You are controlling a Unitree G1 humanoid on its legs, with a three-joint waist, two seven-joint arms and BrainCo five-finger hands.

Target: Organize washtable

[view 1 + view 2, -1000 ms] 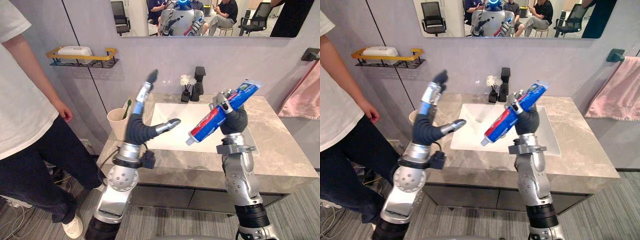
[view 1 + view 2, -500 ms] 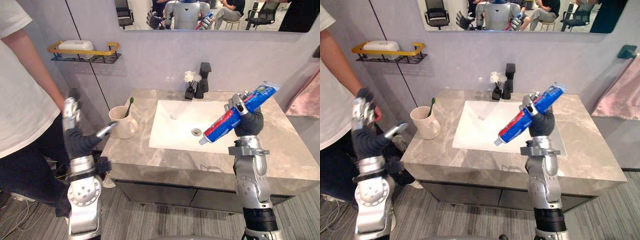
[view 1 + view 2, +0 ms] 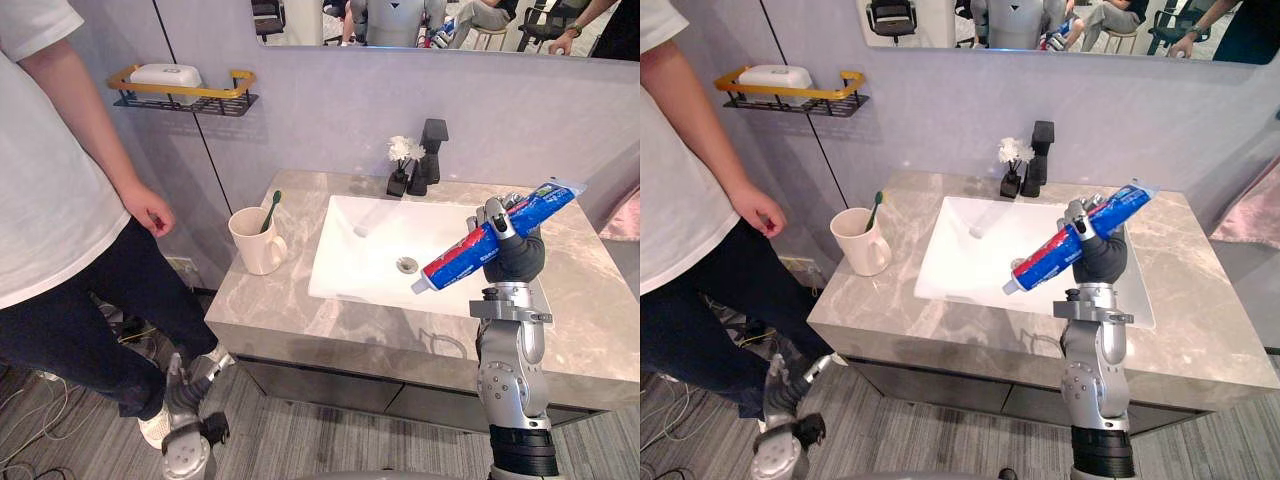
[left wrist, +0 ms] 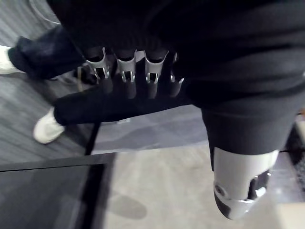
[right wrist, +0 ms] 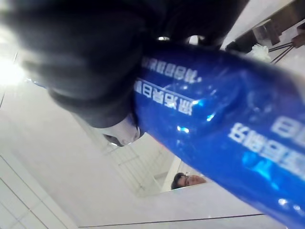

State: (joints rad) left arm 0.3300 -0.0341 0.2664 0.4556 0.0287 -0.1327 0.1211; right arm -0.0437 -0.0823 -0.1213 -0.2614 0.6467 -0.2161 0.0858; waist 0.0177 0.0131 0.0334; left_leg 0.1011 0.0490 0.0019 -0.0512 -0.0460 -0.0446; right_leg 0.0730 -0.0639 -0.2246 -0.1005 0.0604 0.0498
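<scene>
I'm looking down at the washstand, and the right hand (image 3: pixel 515 258) is holding the toothpaste tube (image 3: pixel 455 266) up in the air over the right part of the sink (image 3: pixel 345 270), with its fingers (image 3: pixel 494 214) curling round the middle of the tube. The tube is lying on a slant, its white cap pointing down and to the left towards the basin and its flat end rising to the right. In the right wrist view the blue body of the tube (image 5: pixel 214 119) is sitting tight against the dark cover of the hand. The left hand (image 3: pixel 190 385) is hanging low at the near left, down by the floor and well apart from the worktop (image 3: pixel 270 310); in its own wrist view the fingers (image 4: pixel 126 71) are lying straight in a loose row, thumb apart, gripping nothing. On the left of the worktop a cream cup (image 3: pixel 255 240) is standing upright with a green toothbrush (image 3: pixel 270 208) leaning inside it. At the far edge a black tap (image 3: pixel 432 150) is standing just beside a small vase of white flowers (image 3: pixel 400 165). A person (image 3: pixel 50 200) is standing at the left, one hand (image 3: pixel 150 212) hanging near the cup.
</scene>
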